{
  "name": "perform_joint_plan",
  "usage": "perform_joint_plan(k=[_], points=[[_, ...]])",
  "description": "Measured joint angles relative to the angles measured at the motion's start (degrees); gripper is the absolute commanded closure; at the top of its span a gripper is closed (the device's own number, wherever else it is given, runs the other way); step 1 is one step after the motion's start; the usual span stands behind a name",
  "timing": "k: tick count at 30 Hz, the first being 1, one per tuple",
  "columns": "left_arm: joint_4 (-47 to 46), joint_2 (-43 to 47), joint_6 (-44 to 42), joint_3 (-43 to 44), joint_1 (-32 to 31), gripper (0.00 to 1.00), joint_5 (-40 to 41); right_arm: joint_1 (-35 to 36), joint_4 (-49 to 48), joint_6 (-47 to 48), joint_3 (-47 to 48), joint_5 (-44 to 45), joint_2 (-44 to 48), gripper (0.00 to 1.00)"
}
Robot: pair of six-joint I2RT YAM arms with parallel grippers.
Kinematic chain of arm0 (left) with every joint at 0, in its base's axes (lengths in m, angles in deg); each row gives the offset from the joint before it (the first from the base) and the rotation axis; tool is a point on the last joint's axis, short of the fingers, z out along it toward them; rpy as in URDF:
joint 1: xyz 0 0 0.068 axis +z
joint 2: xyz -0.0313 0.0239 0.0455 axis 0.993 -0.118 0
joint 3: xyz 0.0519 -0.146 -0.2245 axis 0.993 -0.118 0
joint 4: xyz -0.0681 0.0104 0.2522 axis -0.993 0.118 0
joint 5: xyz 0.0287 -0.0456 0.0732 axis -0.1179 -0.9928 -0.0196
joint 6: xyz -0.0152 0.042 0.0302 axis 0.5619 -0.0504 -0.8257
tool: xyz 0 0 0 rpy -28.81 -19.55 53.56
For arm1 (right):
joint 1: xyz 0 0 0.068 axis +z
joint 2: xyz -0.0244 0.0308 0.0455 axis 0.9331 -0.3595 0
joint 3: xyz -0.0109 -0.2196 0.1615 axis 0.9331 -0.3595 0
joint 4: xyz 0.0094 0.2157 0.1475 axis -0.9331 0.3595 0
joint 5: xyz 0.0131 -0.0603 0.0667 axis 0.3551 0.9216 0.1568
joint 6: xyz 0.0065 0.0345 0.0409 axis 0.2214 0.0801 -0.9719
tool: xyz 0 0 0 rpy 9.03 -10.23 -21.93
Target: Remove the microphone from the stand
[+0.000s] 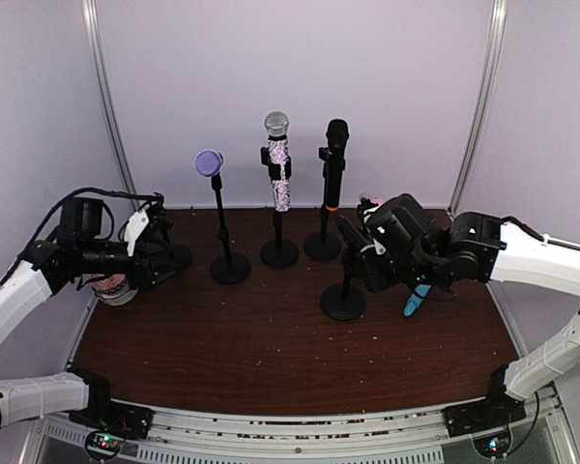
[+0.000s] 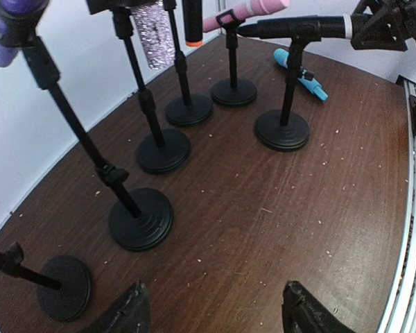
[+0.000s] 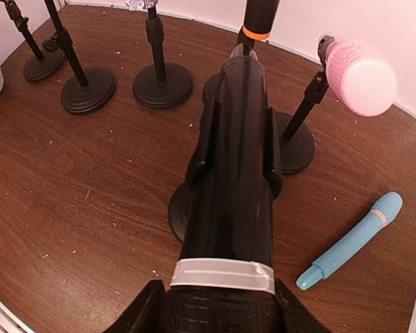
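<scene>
A black microphone (image 3: 230, 187) with a white band lies level in the clip of the front stand (image 1: 343, 302). My right gripper (image 3: 218, 300) is shut on its mesh head; in the top view the right gripper (image 1: 370, 247) is just above that stand. The left wrist view shows the microphone (image 2: 298, 28) still resting in the clip. My left gripper (image 2: 215, 316) is open and empty, well above the table at the far left (image 1: 159, 249), next to an empty stand (image 2: 64, 286).
Stands at the back hold a purple microphone (image 1: 209, 161), a glittery silver one (image 1: 277, 159), a black one with an orange band (image 1: 333, 164) and a pink one (image 3: 357, 75). A blue microphone (image 3: 350, 243) lies on the table (image 1: 271, 348). A pinkish round object (image 1: 114, 288) sits under the left arm.
</scene>
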Motion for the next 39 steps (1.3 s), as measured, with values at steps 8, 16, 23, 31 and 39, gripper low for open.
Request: perform_joint_plan(k=[8, 16, 23, 31, 39], points=[[-15.0, -8.8, 3.6, -3.6, -14.6, 0.28, 6.3, -0.6, 1.4, 0.4, 2.1, 0.1, -1.4, 0.89], [-31.6, -18.6, 9.0, -3.7, -25.2, 0.36, 13.3, -1.0, -0.2, 0.6, 2.2, -2.3, -1.5, 1.0], [-41.3, -26.9, 12.6, -2.3, -34.6, 0.36, 20.0, -0.8, -7.2, 0.5, 2.0, -9.9, -1.5, 1.0], [-44.1, -27.2, 16.1, -1.8, -35.7, 0.36, 26.8, 3.8, -14.5, 1.3, 4.7, -15.4, -6.5, 1.0], [-44.4, -22.6, 18.5, -6.8, -35.7, 0.38, 30.6, 8.4, -16.4, 2.8, 10.5, -15.6, -15.3, 1.0]])
